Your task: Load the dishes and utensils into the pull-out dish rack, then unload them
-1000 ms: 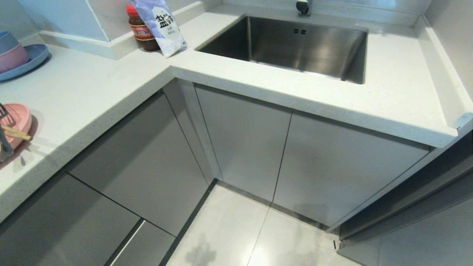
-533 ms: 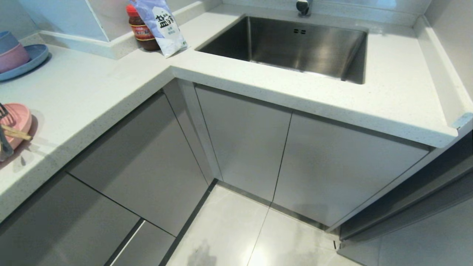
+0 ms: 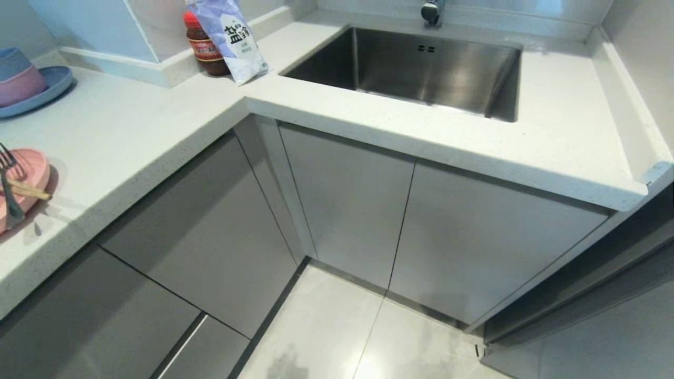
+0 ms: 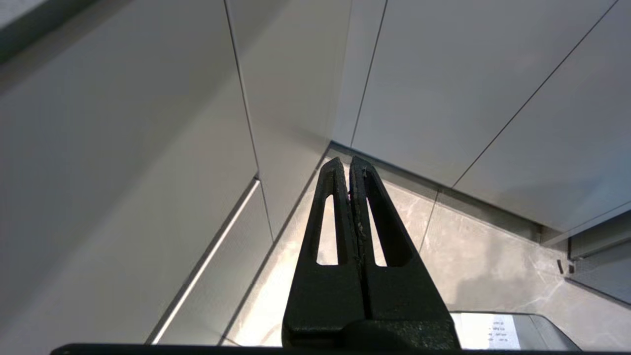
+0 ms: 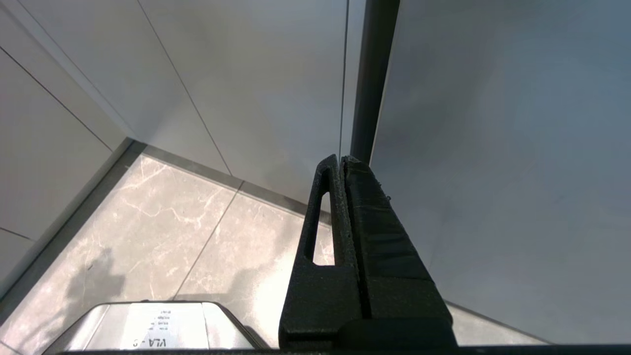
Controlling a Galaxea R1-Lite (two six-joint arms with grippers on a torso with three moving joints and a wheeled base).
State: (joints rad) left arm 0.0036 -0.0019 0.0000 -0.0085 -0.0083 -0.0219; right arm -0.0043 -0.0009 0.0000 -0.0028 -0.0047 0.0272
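A pink plate [image 3: 37,171] lies on the counter at the far left edge of the head view, partly cut off. A silver fork [image 3: 10,195] and wooden chopsticks [image 3: 29,192] rest across it. The pull-out dish rack is out of view; only flat grey cabinet fronts [image 3: 210,237] show below the counter. Neither arm appears in the head view. In the left wrist view my left gripper [image 4: 349,162] hangs shut and empty, pointing at the floor by the cabinet corner. My right gripper [image 5: 340,160] is shut and empty too, low beside a grey panel.
A blue plate [image 3: 52,84] carrying stacked blue and pink bowls [image 3: 18,79] sits at the back left. A red-lidded jar [image 3: 202,47] and a salt bag [image 3: 234,37] stand beside the steel sink [image 3: 421,68]. The tiled floor [image 3: 342,337] lies between the two cabinet runs.
The whole head view has shifted slightly, so a little more of the pink plate and the fork shows at the left edge. Nothing on the counter has moved.
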